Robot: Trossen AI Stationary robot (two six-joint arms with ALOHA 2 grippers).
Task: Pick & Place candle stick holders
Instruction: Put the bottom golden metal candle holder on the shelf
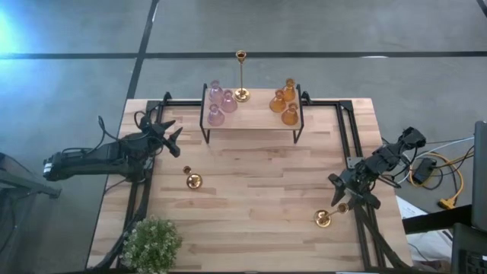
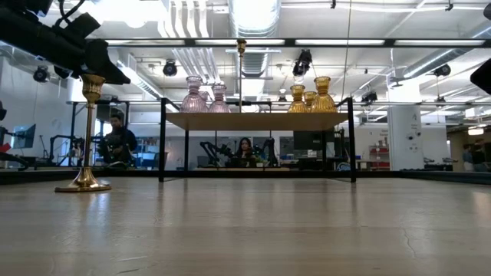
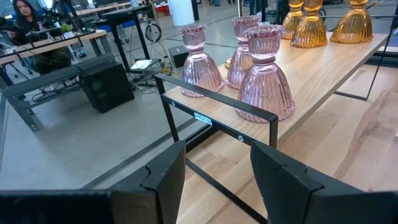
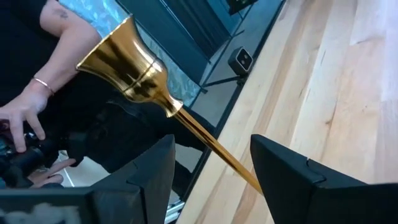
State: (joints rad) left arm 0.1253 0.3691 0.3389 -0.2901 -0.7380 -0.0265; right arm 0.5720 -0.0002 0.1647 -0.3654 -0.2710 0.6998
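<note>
Noted nearest: right gripper at the table's right edge, fingers spread either side of a gold candle stick holder stem, not visibly pinching. Second gold holder upright left of centre; third on the shelf with pink holders and amber holders. Left gripper spread, empty, near shelf's left end.

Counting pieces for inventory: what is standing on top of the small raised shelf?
On the shelf: three pink glass holders, three amber ones, one tall gold candlestick. None hidden.
</note>
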